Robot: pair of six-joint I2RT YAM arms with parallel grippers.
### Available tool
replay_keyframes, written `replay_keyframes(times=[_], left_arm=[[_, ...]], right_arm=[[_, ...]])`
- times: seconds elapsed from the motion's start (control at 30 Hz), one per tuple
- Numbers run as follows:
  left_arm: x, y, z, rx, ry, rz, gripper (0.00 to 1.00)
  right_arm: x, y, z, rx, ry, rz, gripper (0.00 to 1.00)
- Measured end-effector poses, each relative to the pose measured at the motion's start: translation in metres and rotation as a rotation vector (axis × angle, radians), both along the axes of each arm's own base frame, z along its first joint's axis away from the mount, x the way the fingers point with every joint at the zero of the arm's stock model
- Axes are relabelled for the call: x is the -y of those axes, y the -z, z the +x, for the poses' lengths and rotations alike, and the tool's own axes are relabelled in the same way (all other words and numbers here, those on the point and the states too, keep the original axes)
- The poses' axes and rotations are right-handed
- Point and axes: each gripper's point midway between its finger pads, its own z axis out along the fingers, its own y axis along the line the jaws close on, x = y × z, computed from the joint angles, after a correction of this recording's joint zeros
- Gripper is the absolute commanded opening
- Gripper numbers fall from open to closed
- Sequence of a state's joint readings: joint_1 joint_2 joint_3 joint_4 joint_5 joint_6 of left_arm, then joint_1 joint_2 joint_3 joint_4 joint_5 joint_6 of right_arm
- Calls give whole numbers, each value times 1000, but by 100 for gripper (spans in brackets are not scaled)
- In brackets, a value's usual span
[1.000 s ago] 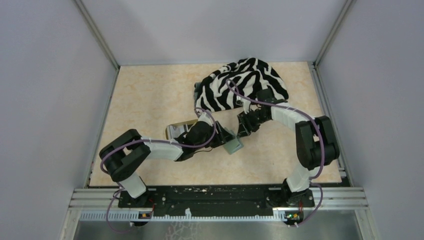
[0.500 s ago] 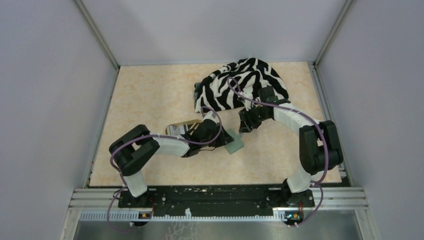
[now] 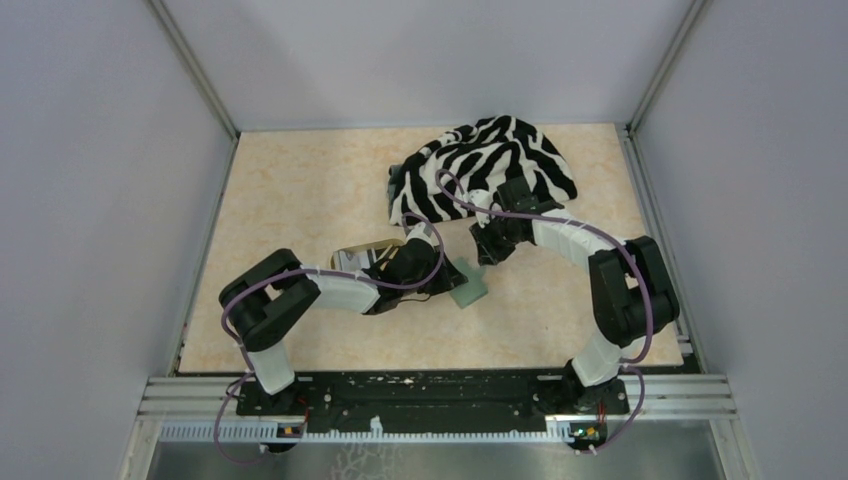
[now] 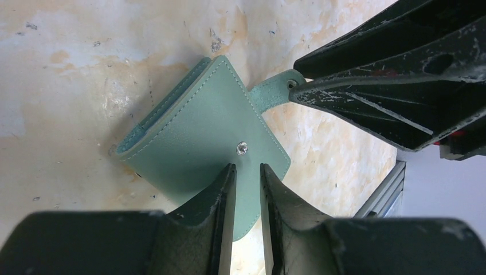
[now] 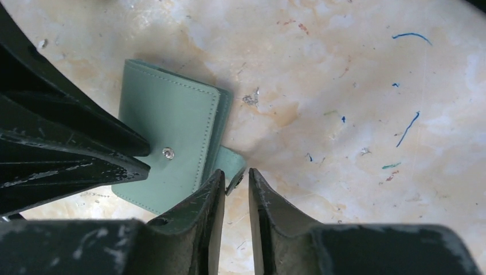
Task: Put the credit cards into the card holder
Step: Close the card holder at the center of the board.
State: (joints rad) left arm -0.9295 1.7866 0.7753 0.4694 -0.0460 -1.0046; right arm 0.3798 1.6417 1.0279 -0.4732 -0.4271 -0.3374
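Against a second earlier: left elbow drawn in toward the middle, right wrist shifted slightly left at the edge of the zebra-striped cloth (image 3: 490, 165). No change of place for the card holder (image 3: 468, 288): flat and closed on the worktop (image 3: 300, 190), between the two hands, just in front of the cloth.

At the left hand (image 4: 246, 167): fingers (image 4: 212, 212) nearly together, tips over the near corner of the green cover, just beside the snap stud (image 4: 242, 148); pressing, gripping or hovering, cannot tell. At the right hand (image 5: 232, 172): fingers (image 5: 200, 212) close together too, apparently pinching the tab (image 4: 269, 94) jutting from the holder's side.

Mostly hidden behind the left arm (image 3: 330, 292): the tan tray (image 3: 362, 250), contents impossible to make out. From above, both pairs of fingertips lost under the wrists. In the left wrist view, near corner of the holder covered by that hand's own fingers.
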Motion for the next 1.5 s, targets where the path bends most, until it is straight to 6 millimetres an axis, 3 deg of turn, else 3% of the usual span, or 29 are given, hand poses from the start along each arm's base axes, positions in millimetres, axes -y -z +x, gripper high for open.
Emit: replay_keyframes(times=[0.17, 0.47, 0.6, 0.8, 1.0, 1.13, 1.3, 1.5], left_arm=[[0, 0, -1, 1, 6, 0, 30], [6, -1, -9, -4, 78, -12, 30], [20, 0, -15, -30, 145, -63, 29], [35, -2, -16, -46, 186, -137, 31], [26, -7, -22, -36, 193, -148, 32], [16, -29, -29, 17, 209, -166, 31], [16, -59, -27, 102, 226, -195, 25], [12, -34, -20, 65, 217, -124, 10]], right_arm=[[3, 2, 3, 7, 11, -18, 0], [-9, -8, -1, 3, -17, 54, 0], [-18, -15, -6, -27, -57, 98, 0], [-35, -16, 3, -69, -138, 151, 0], [-35, -14, -2, -59, -188, 159, 3], [-32, -14, -9, -51, -221, 151, 4], [-32, -15, -9, -25, -257, 153, 5], [-32, -14, -11, -22, -278, 157, 5]])
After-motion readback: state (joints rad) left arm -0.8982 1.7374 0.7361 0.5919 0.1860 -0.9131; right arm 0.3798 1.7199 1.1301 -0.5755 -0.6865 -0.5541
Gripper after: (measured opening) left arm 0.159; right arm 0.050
